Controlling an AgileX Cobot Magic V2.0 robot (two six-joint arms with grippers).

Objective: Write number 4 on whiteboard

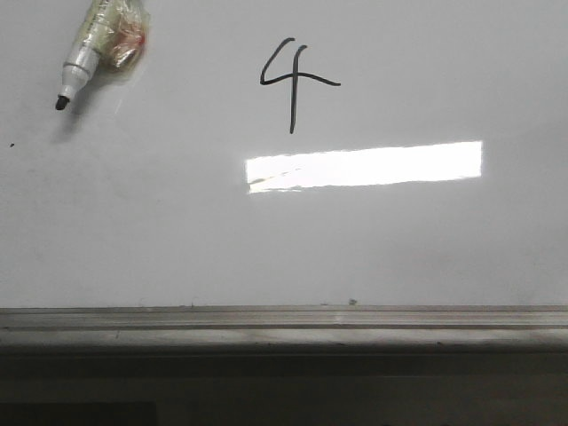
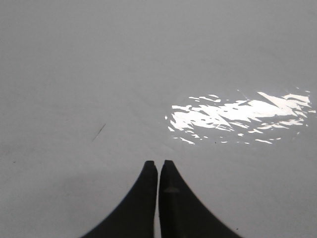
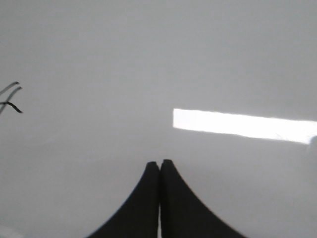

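Left gripper [image 2: 158,166] and right gripper [image 3: 159,164]: jaws closed, empty, over bare whiteboard [image 1: 426,248]. The number 4 [image 1: 293,82] sits upper centre. Marker [image 1: 93,49] lies uncapped at upper left; risk: tip contact smudges the board.

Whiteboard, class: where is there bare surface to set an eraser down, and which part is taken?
The whiteboard is bare across the wide band between the glare patch and the grey rail, and along its right side beyond the number 4. The crowded part is the top left, where the marker hangs, with the 4 nearby.
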